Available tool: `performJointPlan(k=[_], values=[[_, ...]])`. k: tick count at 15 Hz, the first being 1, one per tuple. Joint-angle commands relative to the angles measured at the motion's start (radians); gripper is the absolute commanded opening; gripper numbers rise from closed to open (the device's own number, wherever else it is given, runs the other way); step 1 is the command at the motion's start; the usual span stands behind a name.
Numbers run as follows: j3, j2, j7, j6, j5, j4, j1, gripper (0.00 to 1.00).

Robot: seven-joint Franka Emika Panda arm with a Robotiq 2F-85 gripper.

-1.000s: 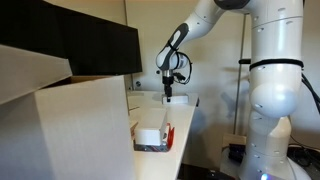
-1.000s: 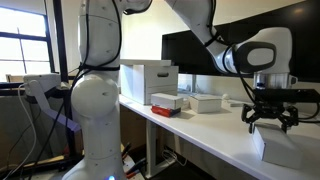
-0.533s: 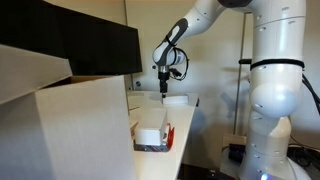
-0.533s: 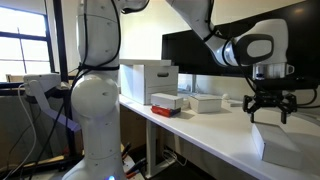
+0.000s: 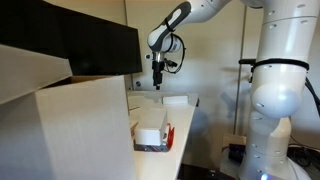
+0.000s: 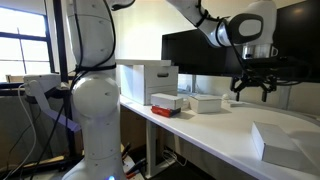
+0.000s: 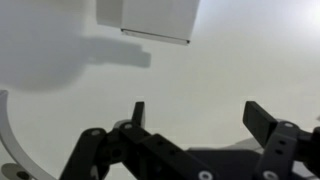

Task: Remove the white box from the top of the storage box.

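In an exterior view, the hand is hanging in the air above the far end of the table, its fingers appearing spread and gripping nothing. The white box is lying flat on the table below it and a little to one side, well apart from the storage box, which is sitting nearer the camera beside a cardboard carton, with another white box showing above its red walls. In an exterior view, the white box is resting in the foreground, the empty hand is hovering above and behind it with its fingers pointing down and standing wide, and the storage box is sitting far along the table. In the wrist view, the two fingers are standing wide apart with bare table between them, and part of the white box is showing at the top of the picture, clear of the hand. Handling: the white box is looking like a light, stiff carton with smooth, possibly slippery faces that hard squeezing could dent, so its two long sides, taken from above across the narrower width, are probably offering the best hold. Change: compared with the frames a second and half a second earlier, the hand is standing distinctly higher, having been just over the white box then, while both boxes are lying in the same places, so the removal is appearing complete.
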Motion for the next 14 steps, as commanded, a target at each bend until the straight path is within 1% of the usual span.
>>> performJointPlan(k=[1, 5, 10, 11, 14], values=[[0.008, -0.086, -0.016, -0.188, 0.025, 0.011, 0.027, 1.0], [0.016, -0.146, 0.011, -0.333, -0.001, 0.039, 0.061, 1.0], [0.032, -0.19, 0.055, -0.452, -0.023, 0.045, 0.089, 1.0], [0.017, -0.17, 0.02, -0.414, 0.001, 0.051, 0.09, 1.0], [0.017, -0.171, 0.022, -0.42, 0.001, 0.051, 0.093, 1.0]])
